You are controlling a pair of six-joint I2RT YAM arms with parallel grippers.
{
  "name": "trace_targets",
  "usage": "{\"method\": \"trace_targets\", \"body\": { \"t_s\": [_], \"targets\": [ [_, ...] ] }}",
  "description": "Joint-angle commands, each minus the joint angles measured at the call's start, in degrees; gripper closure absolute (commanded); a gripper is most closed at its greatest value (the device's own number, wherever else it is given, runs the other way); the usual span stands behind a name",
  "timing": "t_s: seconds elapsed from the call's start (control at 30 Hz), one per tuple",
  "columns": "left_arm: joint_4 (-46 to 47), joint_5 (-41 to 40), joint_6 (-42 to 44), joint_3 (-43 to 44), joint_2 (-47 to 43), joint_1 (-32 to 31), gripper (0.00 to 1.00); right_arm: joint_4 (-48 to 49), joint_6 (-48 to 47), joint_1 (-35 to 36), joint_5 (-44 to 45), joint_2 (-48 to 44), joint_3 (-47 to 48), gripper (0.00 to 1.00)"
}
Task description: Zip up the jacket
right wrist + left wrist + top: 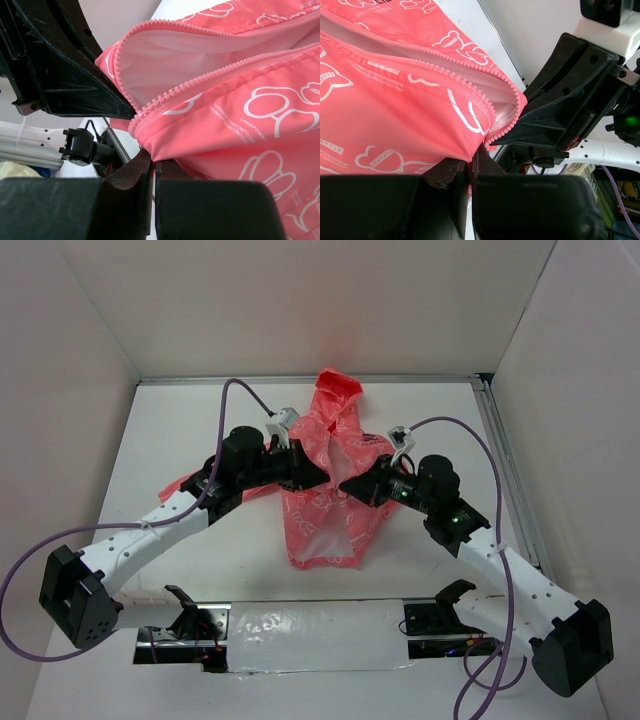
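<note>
the left gripper (470, 164) is pinched almost closed on a fold of the jacket (325, 515), with pink cloth bunched just above its tips. the right gripper (151, 159) is clamped tight on the jacket's edge, right under the zipper teeth (200, 89), which gape over white lining (165, 60). the two grippers nearly meet, and the jacket hangs between them.

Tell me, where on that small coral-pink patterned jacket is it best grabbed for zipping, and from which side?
Probably the thin front edge just beside the pink zipper teeth, each flap taken from its own outer side. The small coral-pink patterned jacket hangs with its front parted, white lining showing, so that edge is a pinchable fold. The left gripper and right gripper pinch there.
</note>
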Motion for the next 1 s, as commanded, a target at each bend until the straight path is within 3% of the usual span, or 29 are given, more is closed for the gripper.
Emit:
{"method": "trace_targets", "body": {
  "t_s": [0.0, 0.43, 0.97],
  "targets": [
    [3.62, 0.71, -0.32, 0.18, -1.15, -0.17, 1.0, 5.87, 1.07, 0.1, -0.5, -1.4, -0.32, 1.0],
    [4.23, 2.38, -0.94, -1.04, -1.94, -0.26, 1.0, 7.99, 2.65, -0.51, 2.57, -2.72, -1.46, 1.0],
    [4.67, 2.82, -1.91, -1.22, -0.88, -0.26, 1.0, 8.79, 3.97, -1.75, -1.2, -2.2, -1.73, 1.0]
  ]
}}
